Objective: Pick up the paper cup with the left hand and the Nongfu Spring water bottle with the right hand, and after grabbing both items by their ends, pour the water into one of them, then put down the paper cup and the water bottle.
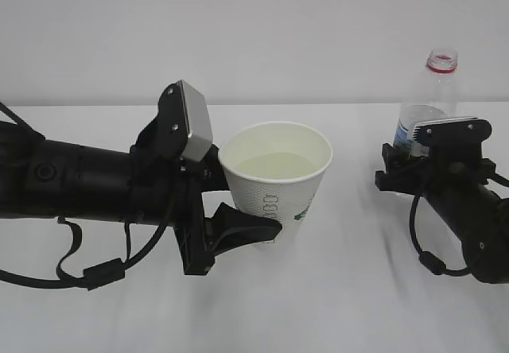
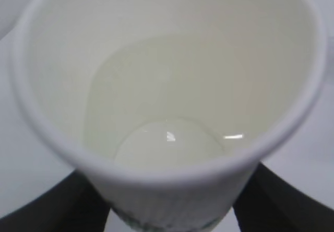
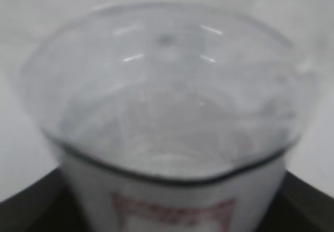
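Left hand (image 1: 238, 210) jaws clamp paper cup (image 1: 278, 180), right hand (image 1: 429, 166) jaws' state unclear around blurred Nongfu Spring water bottle (image 1: 439, 91).

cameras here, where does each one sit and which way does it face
Exterior view: in front of the table, slanting down; both black arms reach in, left end effector around the paper cup, right end effector at the water bottle.
Left wrist view: on the left arm, looking into the cup; finger below.
Right wrist view: on the right arm, close on the bottle; finger below.
Shared: the cup, exterior and left wrist.
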### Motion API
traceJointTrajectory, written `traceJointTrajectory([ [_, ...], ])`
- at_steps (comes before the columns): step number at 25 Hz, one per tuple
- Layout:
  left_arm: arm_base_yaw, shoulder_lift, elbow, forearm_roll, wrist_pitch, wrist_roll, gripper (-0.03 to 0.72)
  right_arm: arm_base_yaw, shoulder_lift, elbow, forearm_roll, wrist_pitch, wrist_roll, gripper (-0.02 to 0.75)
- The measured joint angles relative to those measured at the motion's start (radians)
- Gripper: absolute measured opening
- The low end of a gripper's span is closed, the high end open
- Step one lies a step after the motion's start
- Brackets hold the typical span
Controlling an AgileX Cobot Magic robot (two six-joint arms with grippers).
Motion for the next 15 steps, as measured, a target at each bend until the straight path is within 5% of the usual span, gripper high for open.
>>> traceJointTrajectory([
  [4, 0.0, 0.0, 0.0, 0.0, 0.0, 0.0, 0.489, 0.0, 0.0, -0.002, 0.0, -0.012, 0.0, 0.661],
  [15, 0.0, 0.0, 0.0, -0.006, 0.0, 0.0, 0.489, 0.0, -0.042, 0.019, -0.002, -0.015, 0.0, 0.663],
])
